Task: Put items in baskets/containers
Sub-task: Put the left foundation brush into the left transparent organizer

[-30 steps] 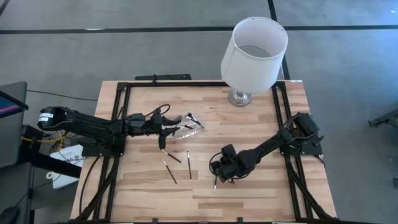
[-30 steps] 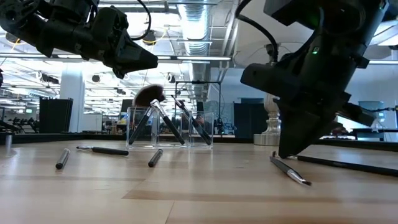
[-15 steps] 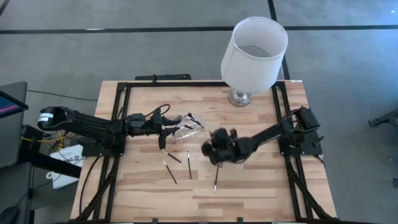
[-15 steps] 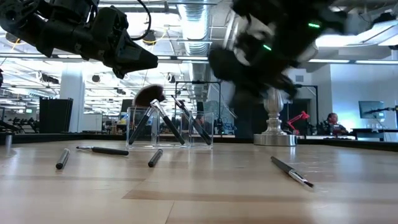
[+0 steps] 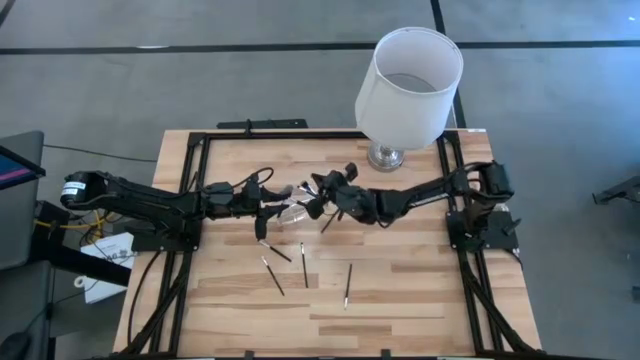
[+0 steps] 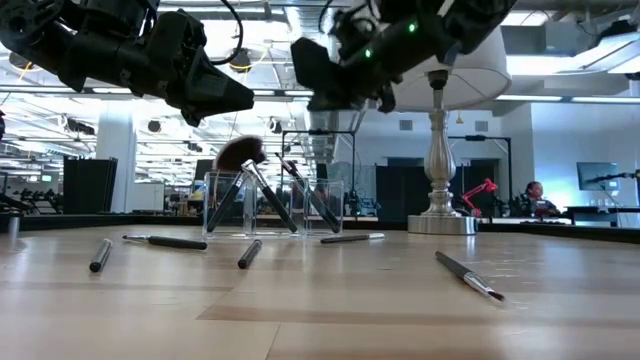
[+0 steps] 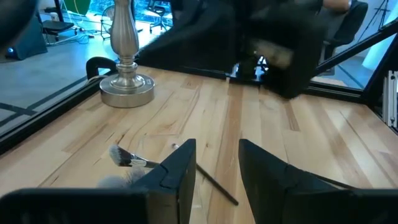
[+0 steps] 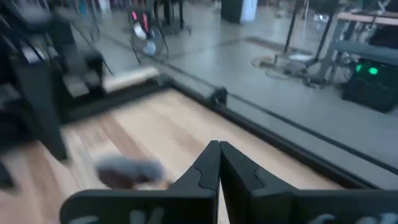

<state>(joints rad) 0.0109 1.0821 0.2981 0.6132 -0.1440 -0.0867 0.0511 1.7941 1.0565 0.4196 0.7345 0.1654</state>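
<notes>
A clear plastic container (image 6: pixel 272 205) stands upright on the table, and several brushes lean inside it, one with a fluffy head (image 6: pixel 240 152). In the high view the container (image 5: pixel 297 207) sits between both grippers. Several loose brushes lie flat on the wood: (image 5: pixel 274 250), (image 5: pixel 272 276), (image 5: pixel 303 263), (image 5: pixel 347 284), and one just right of the container (image 6: pixel 350 238). My left gripper (image 7: pixel 214 146) is open and hovers above the container's left side (image 6: pixel 245 100). My right gripper (image 8: pixel 219 148) is shut, with nothing showing between its fingers, and hangs above the container's right side (image 6: pixel 310 75).
A lamp with a white shade (image 5: pixel 410 72) on a silver base (image 5: pixel 385 156) stands at the far edge, close behind my right arm. A black frame (image 5: pixel 190 180) borders the table. The near half of the wood holds only the scattered brushes.
My right gripper has risen from the brush near the table's middle and swung toward the far left, ending above the container. That brush stays on the wood. A brush now lies just right of the container where none showed before.
</notes>
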